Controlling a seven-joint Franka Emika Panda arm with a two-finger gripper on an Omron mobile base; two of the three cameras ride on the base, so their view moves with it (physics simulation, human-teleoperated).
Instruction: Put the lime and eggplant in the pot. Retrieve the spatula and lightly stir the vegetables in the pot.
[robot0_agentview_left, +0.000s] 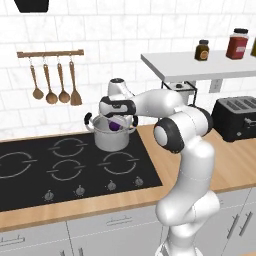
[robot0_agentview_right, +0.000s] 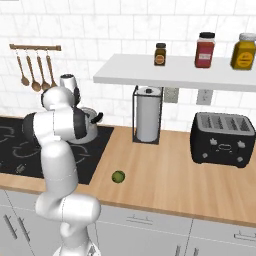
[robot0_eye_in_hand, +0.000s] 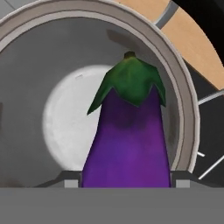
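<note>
The gripper (robot0_agentview_left: 116, 121) is clamped on the eggplant (robot0_eye_in_hand: 131, 131), which is held stem-first just above the pot (robot0_agentview_left: 111, 136). The eggplant is judged smooth, firm and slippery, best gripped across its thick body. The lime (robot0_agentview_right: 118, 176) is seen on the counter (robot0_agentview_right: 170, 170), well apart from the pot.

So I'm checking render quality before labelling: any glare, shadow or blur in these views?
Hand view: a bright round glare patch on the floor of the shiny steel pot, behind the sharp purple eggplant. Right base view: the small green lime casts a faint shadow on the wooden counter. Left base view: slightly soft, even lighting.
</note>
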